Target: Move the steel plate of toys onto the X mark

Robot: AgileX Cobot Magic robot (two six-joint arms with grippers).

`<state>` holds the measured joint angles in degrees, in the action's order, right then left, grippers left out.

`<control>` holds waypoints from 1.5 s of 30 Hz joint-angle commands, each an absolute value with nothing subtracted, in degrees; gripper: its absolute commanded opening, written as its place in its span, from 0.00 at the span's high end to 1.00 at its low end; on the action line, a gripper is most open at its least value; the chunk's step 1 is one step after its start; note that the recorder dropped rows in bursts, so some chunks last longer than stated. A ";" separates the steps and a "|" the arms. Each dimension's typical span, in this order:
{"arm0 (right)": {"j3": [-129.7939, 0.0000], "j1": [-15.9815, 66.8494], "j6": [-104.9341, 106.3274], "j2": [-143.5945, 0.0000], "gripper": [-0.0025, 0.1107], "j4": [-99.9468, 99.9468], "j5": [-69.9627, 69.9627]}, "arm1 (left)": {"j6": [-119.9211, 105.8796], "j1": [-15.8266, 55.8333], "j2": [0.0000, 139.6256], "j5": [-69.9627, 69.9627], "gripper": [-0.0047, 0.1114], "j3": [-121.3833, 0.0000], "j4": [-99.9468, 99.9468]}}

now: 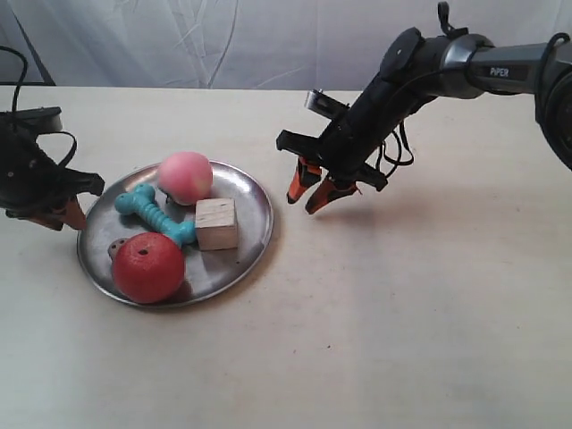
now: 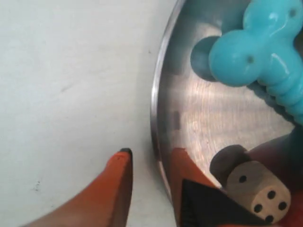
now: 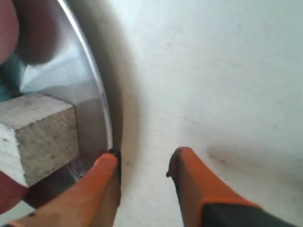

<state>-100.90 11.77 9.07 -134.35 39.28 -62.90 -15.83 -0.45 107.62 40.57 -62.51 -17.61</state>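
Observation:
The steel plate point(image 1: 255, 243) lies on the table left of centre. It holds a pink peach point(image 1: 185, 176), a turquoise bone point(image 1: 152, 213), a wooden cube point(image 1: 216, 223) and a red apple point(image 1: 147, 266). My left gripper point(image 1: 61, 217) is at the plate's left rim. In the left wrist view it point(image 2: 151, 153) is open and straddles the rim point(image 2: 156, 109), one finger on the table side, the other inside near the bone point(image 2: 255, 47). My right gripper point(image 1: 304, 201) hangs open just right of the plate. Only table shows between its fingers point(image 3: 146, 153), beside the cube point(image 3: 38, 132). No X mark shows.
A brown die with dark pips point(image 2: 255, 189) lies in the plate by the apple, close to my left inner finger. White cloth point(image 1: 223, 40) hangs behind the table's far edge. Bare tabletop point(image 1: 402, 313) stretches right of and in front of the plate.

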 commanded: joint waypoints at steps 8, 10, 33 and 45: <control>-100.85 11.30 12.69 -121.59 0.92 29.38 -61.22 | -15.10 -0.46 94.45 39.85 0.84 -62.27 -20.14; -100.76 11.30 13.25 -116.13 0.98 27.00 -61.49 | -16.88 -0.46 87.99 38.56 0.96 -61.68 -22.08; -48.82 23.01 30.75 -52.74 0.99 23.58 -21.87 | -21.63 -0.46 20.65 11.59 0.96 -37.55 -22.95; -32.14 24.68 29.98 -19.73 0.99 12.39 -21.26 | -21.63 -0.46 15.57 13.79 0.96 -30.81 -26.55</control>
